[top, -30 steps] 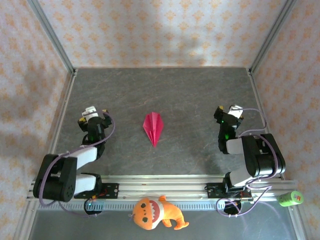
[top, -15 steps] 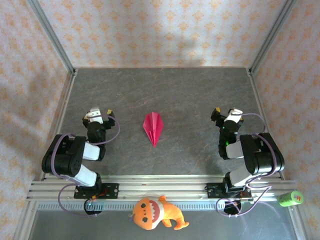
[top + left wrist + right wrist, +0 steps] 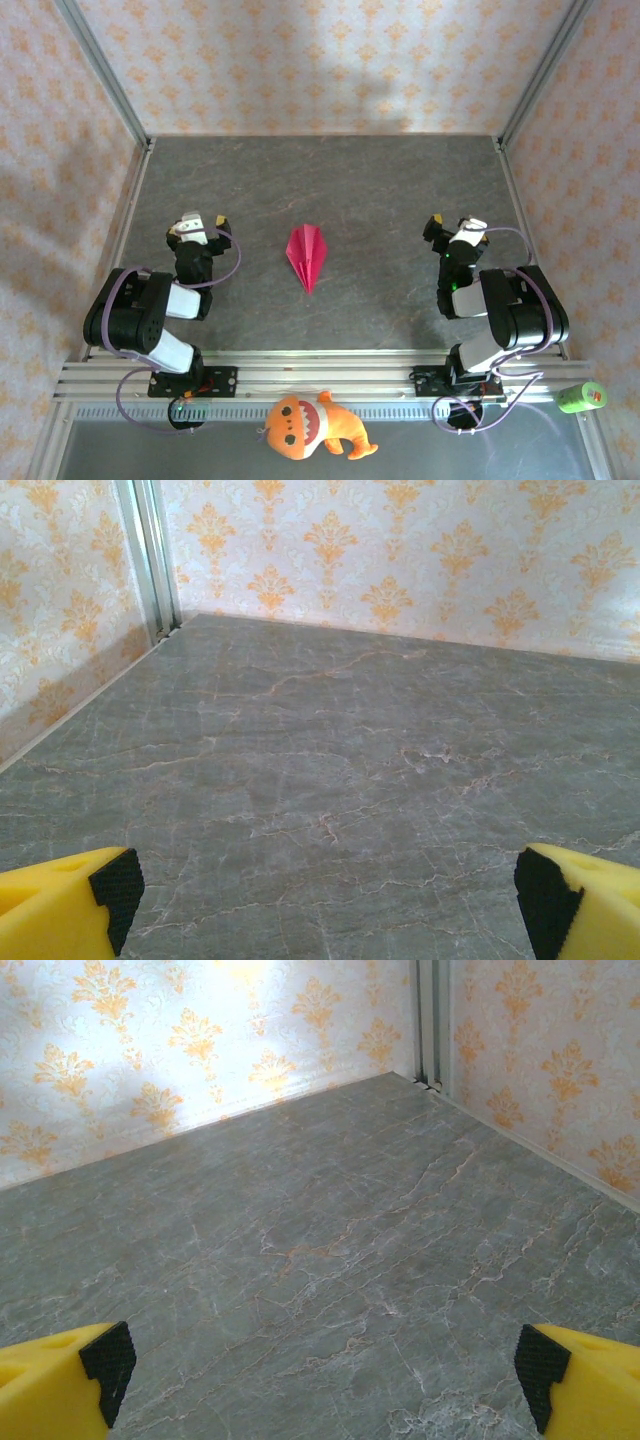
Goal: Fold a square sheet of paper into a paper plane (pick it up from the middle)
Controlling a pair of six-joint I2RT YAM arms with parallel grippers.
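Overhead, a slim magenta-pink paper plane [image 3: 307,256] lies flat at the middle of a grey marbled table [image 3: 380,190], its sharp tip pointing toward the arm bases. The left gripper [image 3: 203,224] sits well to the plane's left and the right gripper [image 3: 451,228] well to its right, neither touching it. Both wrist views show yellow fingers [image 3: 70,895] with black pads spread wide, holding nothing, bare tabletop between them. An orange plush toy [image 3: 310,425] lies beyond the near rail, between the bases
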